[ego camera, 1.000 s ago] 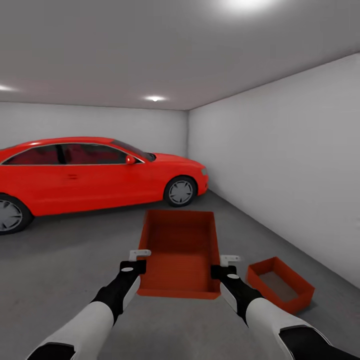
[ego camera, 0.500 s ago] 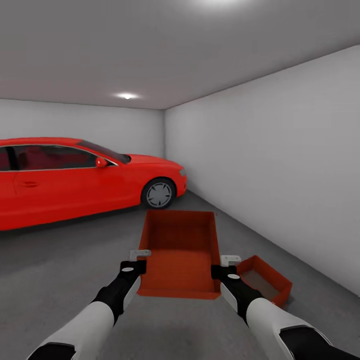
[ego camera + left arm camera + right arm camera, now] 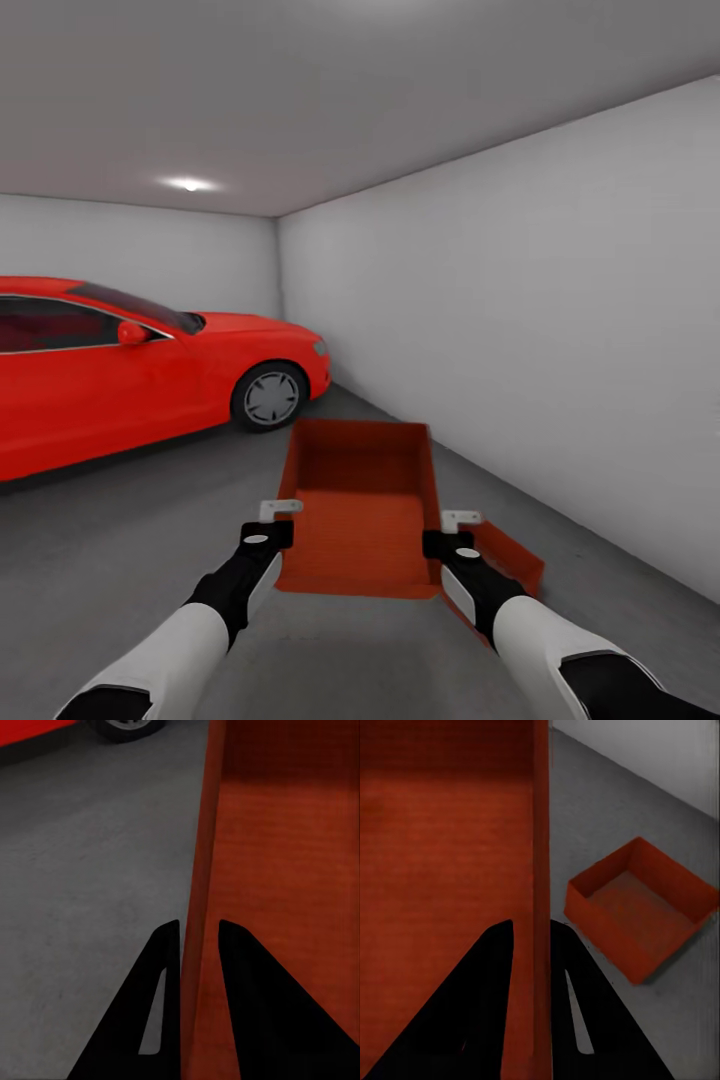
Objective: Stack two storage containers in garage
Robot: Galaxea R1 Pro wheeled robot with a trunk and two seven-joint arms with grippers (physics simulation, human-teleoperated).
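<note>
Garage floor [image 3: 130, 540], second container [image 3: 512, 560] half-hidden — behind carried container [image 3: 360, 510]

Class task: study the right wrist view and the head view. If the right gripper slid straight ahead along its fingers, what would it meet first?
The right gripper already straddles the held container's side wall, so that wall lies in its line. The second container sits off to one side on the floor, probably missed.
</note>
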